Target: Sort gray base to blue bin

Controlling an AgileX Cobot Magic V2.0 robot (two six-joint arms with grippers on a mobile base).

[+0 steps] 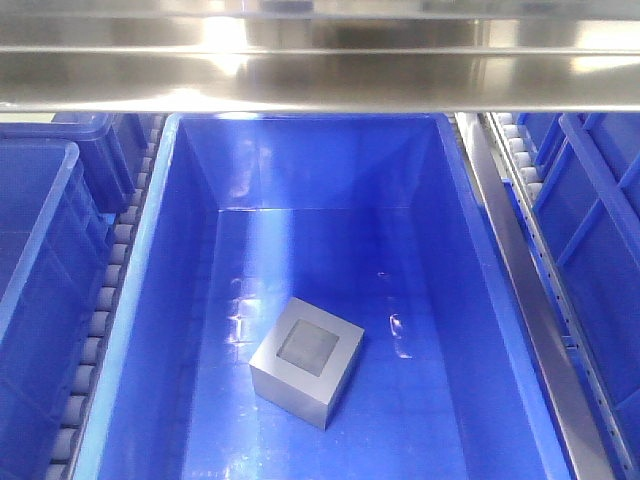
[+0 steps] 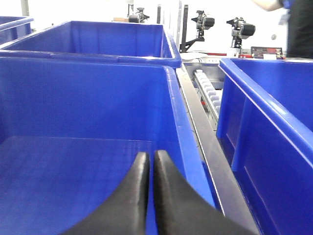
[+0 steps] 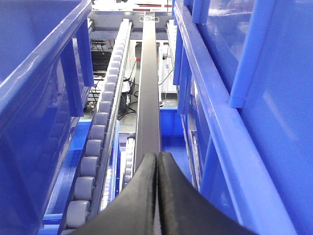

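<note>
Resting on the floor of the large glossy blue plastic bin (image 1: 190, 250), matte gray cubic base (image 1: 306, 361) with square recess facing up, turned askew to the bin walls, left gripper (image 2: 148, 161) jaws closed on nothing over a blue crate, right gripper (image 3: 157, 161) jaws closed above a roller rail (image 3: 100, 132).

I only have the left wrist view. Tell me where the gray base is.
Observer: The gray base lies on the floor of the blue bin, seen from the front view.
Operator: Give me its orientation.
Observer: Its recessed square opening faces up.
Operator: Report the right gripper.
Observer: The right gripper is shut and empty, over the rail between crates.
Operator: Say whether anything touches the base.
Observer: Nothing does; no gripper shows in the front view.
</note>
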